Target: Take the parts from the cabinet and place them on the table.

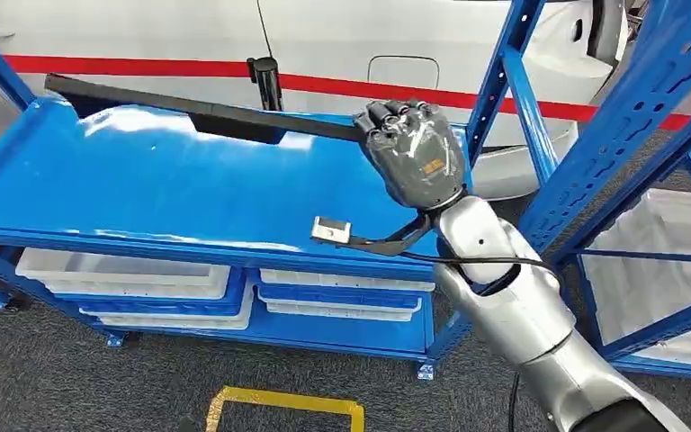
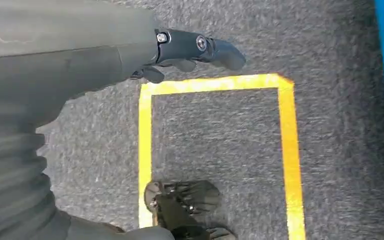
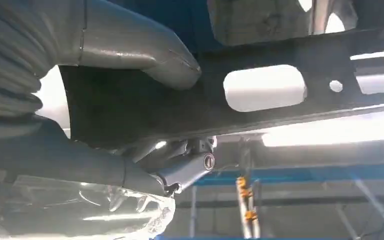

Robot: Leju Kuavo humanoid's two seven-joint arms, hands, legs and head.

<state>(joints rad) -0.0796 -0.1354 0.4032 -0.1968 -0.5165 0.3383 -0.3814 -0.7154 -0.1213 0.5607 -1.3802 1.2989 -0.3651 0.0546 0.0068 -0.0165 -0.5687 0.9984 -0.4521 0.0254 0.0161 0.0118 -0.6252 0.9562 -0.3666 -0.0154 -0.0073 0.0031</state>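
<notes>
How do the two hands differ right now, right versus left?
The right hand is raised over the blue shelf and grips one end of the long black part; the left hand hangs low over grey carpet and holds nothing. The right hand's fingers wrap the part; the left hand's fingers are loose. Both are dark grey.

Right hand [image 1: 414, 151] covers the near end of the long black part [image 1: 189, 112], so can't see how the fingers wrap it. In the right wrist view the part [image 3: 280, 107] runs off the pic's edge, and stuff behind it is blurry. Left hand [image 2: 190, 50]: fingers mostly hidden by its own cover.
</notes>
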